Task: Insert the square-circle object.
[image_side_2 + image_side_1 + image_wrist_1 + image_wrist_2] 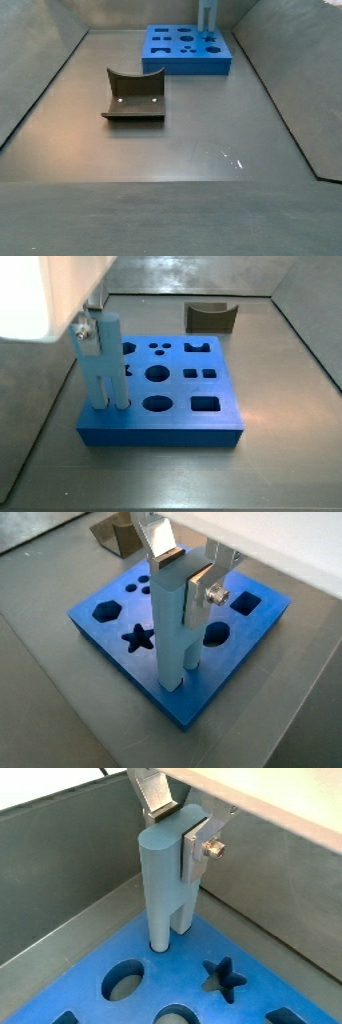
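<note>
One square-circle object [175, 622] upright, top clamped in gripper [187, 574]

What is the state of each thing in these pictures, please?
gripper: shut on the square-circle object, above the block's edge.
square-circle object: upright, held, prongs down at the block's top.
dark-blue block: flat on the floor, visible holes empty.
brown U-shaped piece: on the floor, apart from the block.
</note>
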### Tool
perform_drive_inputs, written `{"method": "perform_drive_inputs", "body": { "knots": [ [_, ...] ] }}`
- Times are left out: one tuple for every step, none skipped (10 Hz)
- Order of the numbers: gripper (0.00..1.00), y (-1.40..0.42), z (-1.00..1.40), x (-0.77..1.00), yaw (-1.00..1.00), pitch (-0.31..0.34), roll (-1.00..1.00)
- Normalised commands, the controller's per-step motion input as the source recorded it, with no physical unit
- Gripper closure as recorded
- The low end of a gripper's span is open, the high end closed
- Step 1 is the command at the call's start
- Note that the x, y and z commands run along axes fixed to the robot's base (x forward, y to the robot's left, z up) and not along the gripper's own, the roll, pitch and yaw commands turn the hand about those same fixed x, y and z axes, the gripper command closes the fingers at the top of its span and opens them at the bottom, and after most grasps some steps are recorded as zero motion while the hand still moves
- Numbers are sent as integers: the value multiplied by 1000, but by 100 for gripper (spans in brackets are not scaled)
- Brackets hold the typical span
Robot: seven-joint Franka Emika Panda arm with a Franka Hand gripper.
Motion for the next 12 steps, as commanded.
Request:
{"method": "perform_drive_inputs", "body": {
  "knots": [
    [100, 0, -551, 0, 0, -21, 0],
    [100, 0, -546, 29, 0, -10, 0],
    [100, 0, -523, 11, 0, -4, 0],
    [100, 0, -500, 0, 0, -10, 0],
    [100, 0, -483, 20, 0, 0, 0],
    [100, 0, -477, 0, 0, 0, 0],
    [100, 0, -446, 29, 0, 0, 6],
    [100, 0, -409, 46, 0, 0, 0],
    [100, 0, -449, 66, 0, 0, 0],
    [100, 0, -531, 0, 0, 0, 0],
    [100, 0, -217, 0, 0, -59, -66],
    [100, 0, 0, 0, 0, 0, 0]
  ]
}}
